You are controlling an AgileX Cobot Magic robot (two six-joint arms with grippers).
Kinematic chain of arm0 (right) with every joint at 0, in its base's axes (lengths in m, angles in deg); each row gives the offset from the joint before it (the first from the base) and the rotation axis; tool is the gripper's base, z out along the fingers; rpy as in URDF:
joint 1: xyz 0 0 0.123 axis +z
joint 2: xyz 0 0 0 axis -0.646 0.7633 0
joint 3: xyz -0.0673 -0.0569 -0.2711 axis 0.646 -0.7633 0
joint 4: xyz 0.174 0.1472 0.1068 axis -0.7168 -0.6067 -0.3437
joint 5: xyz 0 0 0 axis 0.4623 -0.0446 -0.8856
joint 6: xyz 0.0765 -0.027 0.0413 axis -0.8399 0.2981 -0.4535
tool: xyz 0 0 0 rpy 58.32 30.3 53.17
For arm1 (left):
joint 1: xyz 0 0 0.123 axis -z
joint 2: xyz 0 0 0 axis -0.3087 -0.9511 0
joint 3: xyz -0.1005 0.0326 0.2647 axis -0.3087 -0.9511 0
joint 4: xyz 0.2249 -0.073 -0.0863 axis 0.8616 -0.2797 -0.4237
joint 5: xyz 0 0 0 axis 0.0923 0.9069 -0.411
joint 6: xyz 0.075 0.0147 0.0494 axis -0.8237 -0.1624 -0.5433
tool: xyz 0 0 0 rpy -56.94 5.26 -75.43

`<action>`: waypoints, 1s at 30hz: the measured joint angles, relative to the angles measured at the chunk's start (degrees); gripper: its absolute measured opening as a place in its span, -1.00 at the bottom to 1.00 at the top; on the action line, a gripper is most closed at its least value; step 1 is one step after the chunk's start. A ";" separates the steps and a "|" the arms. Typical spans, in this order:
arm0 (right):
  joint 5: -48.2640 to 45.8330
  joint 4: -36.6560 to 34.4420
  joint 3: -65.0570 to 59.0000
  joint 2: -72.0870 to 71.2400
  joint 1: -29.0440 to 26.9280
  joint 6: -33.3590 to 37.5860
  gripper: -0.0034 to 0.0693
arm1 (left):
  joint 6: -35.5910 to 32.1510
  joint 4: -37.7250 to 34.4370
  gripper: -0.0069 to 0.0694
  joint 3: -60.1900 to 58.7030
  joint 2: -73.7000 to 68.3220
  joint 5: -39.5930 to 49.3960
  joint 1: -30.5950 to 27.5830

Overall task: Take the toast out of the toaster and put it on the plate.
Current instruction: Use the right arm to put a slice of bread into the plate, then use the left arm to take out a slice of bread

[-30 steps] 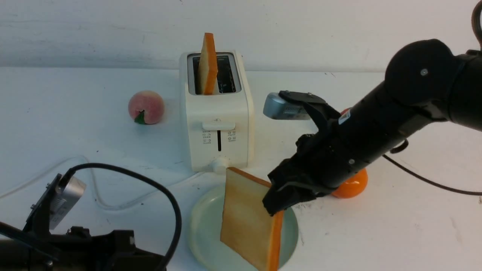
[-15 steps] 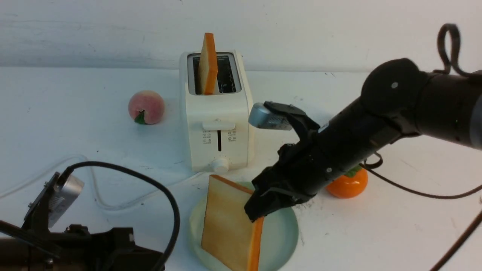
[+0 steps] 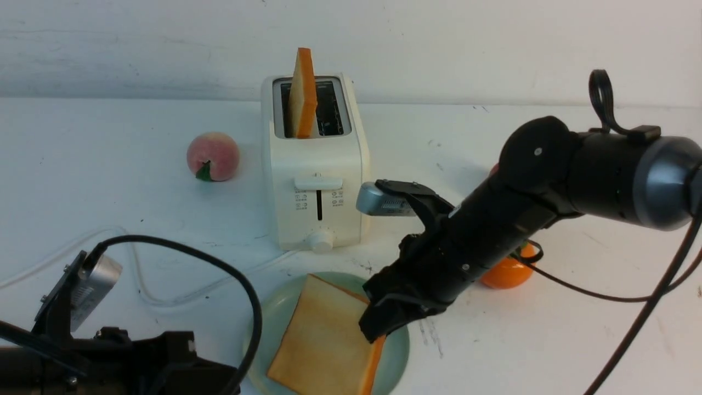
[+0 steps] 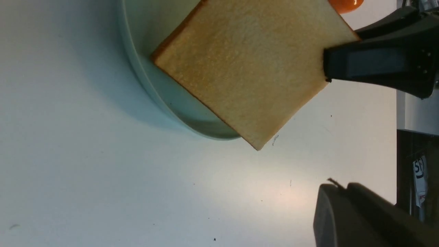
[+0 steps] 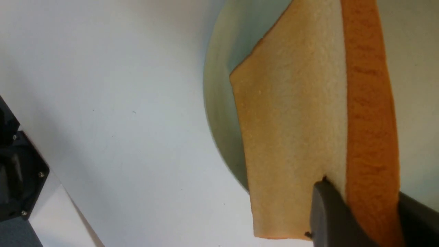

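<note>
The right gripper (image 3: 377,328), clamped on one corner of a toast slice (image 3: 321,345) so that the face can tip flat, holds it slanted over the plate (image 3: 272,314), lower edge apparently touching, just in front of the toaster (image 3: 321,175), where a second slice (image 3: 303,93) stands awaiting removal.

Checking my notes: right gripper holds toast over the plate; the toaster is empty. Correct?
No: the toaster is not empty; the front view shows a second slice standing in it. The right gripper does hold toast over the plate.
</note>
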 joint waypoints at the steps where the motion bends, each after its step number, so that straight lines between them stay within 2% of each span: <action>1: 0.37 0.57 0.00 0.04 0.00 0.00 -0.57 | 0.00 0.00 -0.74 0.00 0.00 0.00 0.00; 4: 0.93 1.02 0.00 0.04 0.00 0.00 -0.55 | 0.00 0.00 -0.74 0.00 0.00 0.00 0.00; 7: 2.23 1.67 0.00 0.04 0.00 0.00 -0.42 | 0.00 0.00 -0.73 0.00 0.00 0.00 0.00; 11: 5.74 2.16 0.00 0.12 0.00 0.00 -0.08 | 0.00 0.00 -0.72 0.00 0.00 0.06 0.00; 12: 6.15 2.16 0.00 0.12 0.00 0.00 -0.06 | 0.00 0.00 -0.72 0.00 0.00 0.06 0.00; 13: 7.10 2.18 0.00 0.25 0.00 0.00 0.11 | 0.00 0.00 -0.72 0.00 0.00 0.06 0.00; 15: 7.56 2.22 0.00 0.38 0.00 0.00 0.22 | 0.00 0.00 -0.72 0.00 0.00 0.06 0.00; 16: 7.78 2.37 0.00 0.43 0.00 0.00 0.35 | 0.00 0.00 -0.72 0.00 0.00 0.16 0.00; 19: 7.79 3.15 0.00 0.36 0.00 0.00 0.53 | 0.00 0.00 -0.72 0.00 0.00 0.24 0.00; 25: 6.02 7.61 0.84 -1.78 -0.19 -0.16 0.60 | 0.00 -0.26 -0.72 0.00 0.00 -0.30 0.00; 30: 4.40 11.51 1.58 -6.56 -1.97 -3.33 0.47 | 0.00 -1.56 -0.72 0.00 0.00 -1.44 0.00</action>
